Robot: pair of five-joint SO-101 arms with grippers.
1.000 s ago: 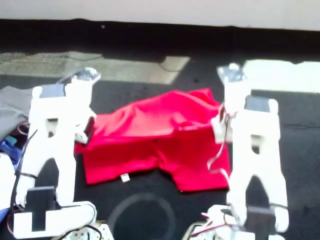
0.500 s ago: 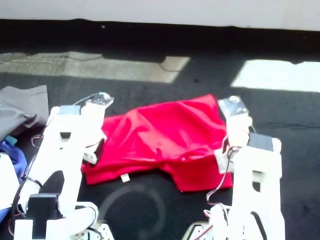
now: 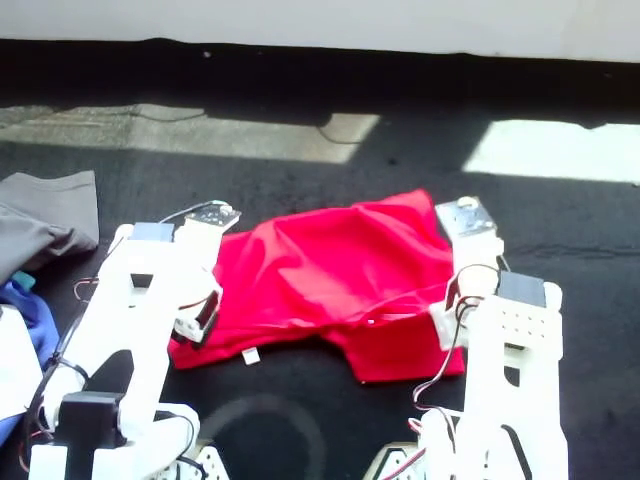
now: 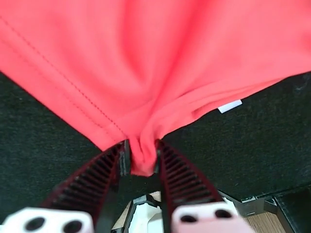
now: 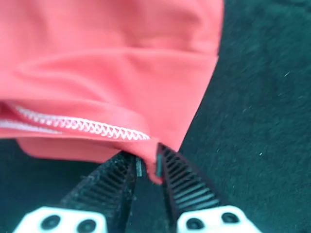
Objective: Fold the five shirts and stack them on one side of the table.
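A red shirt point(image 3: 330, 285) lies partly folded in the middle of the black table, its upper layer pulled toward the near edge. My left gripper point(image 4: 142, 160) is starting to open at the red shirt's point(image 4: 160, 63) left edge, a pinch of cloth bunched between its ridged black fingers point(image 4: 104, 170). My right gripper point(image 5: 146, 167) is starting to open at the right edge of the red shirt point(image 5: 107, 58), beside a white-stitched hem. In the high view the left arm point(image 3: 150, 320) stands at the shirt's left side and the right arm point(image 3: 505, 340) at its right side.
A grey shirt point(image 3: 45, 215) lies at the table's left edge, with blue cloth point(image 3: 25, 310) and white cloth point(image 3: 12, 365) below it. A cable point(image 3: 340, 130) lies at the back. Sunlit patches cross the far table point(image 3: 560, 150). A small white tag point(image 3: 250, 355) shows at the shirt's near hem.
Both arms have drawn back toward the near edge and lowered, pulling the red shirt's far part over its near part. Both grippers have begun to open.
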